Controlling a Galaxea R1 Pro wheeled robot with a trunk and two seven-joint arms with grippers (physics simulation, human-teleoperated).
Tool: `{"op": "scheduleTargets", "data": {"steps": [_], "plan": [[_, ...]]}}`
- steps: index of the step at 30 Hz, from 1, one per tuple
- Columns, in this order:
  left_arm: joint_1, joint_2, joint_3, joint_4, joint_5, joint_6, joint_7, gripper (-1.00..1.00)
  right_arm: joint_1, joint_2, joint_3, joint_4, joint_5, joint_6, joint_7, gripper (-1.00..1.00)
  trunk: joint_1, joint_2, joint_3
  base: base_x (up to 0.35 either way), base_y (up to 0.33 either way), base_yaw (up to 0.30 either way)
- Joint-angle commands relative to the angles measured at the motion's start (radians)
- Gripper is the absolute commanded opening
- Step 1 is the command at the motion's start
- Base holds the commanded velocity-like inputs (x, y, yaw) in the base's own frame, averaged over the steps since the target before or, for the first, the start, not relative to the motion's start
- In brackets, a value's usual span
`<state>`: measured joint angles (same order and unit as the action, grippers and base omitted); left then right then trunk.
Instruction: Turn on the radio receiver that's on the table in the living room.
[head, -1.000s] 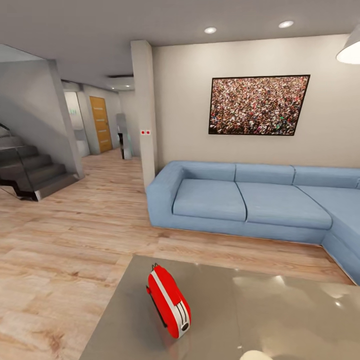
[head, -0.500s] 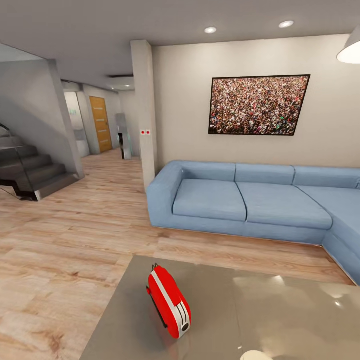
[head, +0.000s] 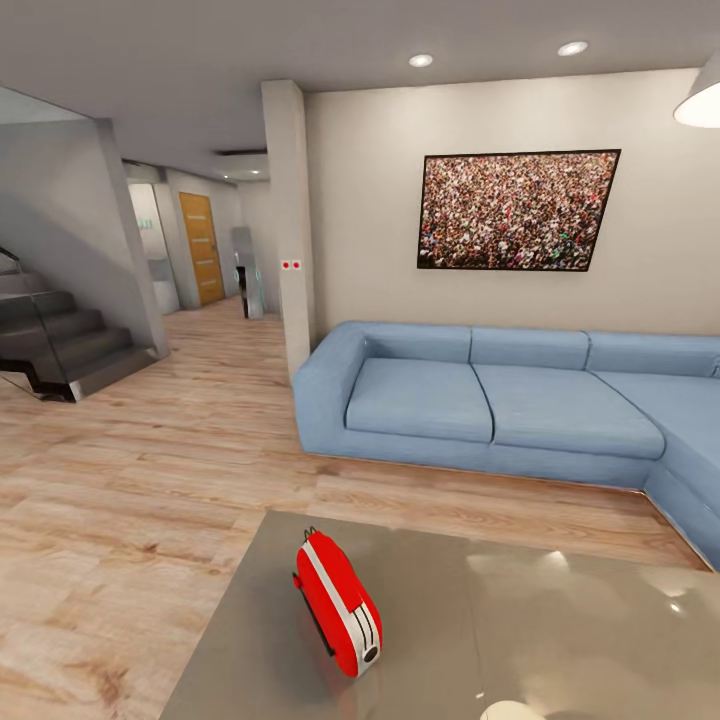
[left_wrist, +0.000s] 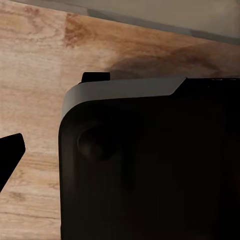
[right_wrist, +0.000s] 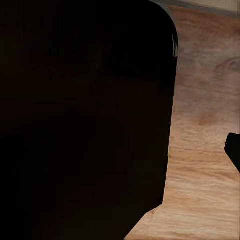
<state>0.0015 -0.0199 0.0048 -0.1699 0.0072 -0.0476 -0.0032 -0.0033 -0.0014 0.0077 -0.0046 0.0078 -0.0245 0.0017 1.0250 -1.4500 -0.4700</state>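
The radio receiver (head: 337, 603) is a small red thing with white stripes. It lies on the worktop (head: 560, 640), near the left edge and close to the far left corner. Its white end with the dial points toward the near edge, a bit to the right. A black strap runs along its left side. The worktop is grey and shiny, and soft light spots show on it. A small round white thing (head: 510, 711) peeks in at the near edge; I cannot tell what it is.

Past the far edge of the worktop there is a light wood floor (head: 130, 500). Then comes a big blue sofa (head: 500, 400) that bends round at the right. Above the sofa hangs a wide picture of a crowd (head: 515, 210) on the beige wall. A white lamp (head: 702, 100) shows at the top right. Left of the sofa stands a pillar (head: 290, 220) with two little red dots. Far off on the left are dark stairs (head: 60, 340) and an orange door (head: 201, 248).

In the left wrist view a big dark body (left_wrist: 150, 165) of the robot sits over the wood floor, with one black tip at the side. In the right wrist view another dark body (right_wrist: 85, 120) covers most of the floor. I cannot tell how wide either set of jaws is, or if they hold anything.
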Motion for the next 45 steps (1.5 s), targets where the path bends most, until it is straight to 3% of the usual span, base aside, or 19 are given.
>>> {"op": "scheduleTargets", "data": {"steps": [1,16,45], "plan": [[0.000,0.000,0.000,0.000,0.000,0.000,0.000,1.00,0.000,0.000,0.000,0.000,0.000,0.000,0.000,1.00,0.000,0.000,0.000,0.000,0.000,0.000],[0.000,-0.006,0.000,-0.004,-0.001,0.000,0.000,1.00,0.000,-0.005,-0.001,0.000,-0.002,-0.002,0.000,1.00,0.000,0.000,0.000,0.000,0.000,0.000],[0.000,-0.005,-0.002,-0.002,0.002,0.001,0.000,1.00,0.000,-0.003,-0.002,0.000,0.000,-0.001,-0.003,1.00,-0.111,0.203,0.081,0.000,0.000,-0.017]]}}
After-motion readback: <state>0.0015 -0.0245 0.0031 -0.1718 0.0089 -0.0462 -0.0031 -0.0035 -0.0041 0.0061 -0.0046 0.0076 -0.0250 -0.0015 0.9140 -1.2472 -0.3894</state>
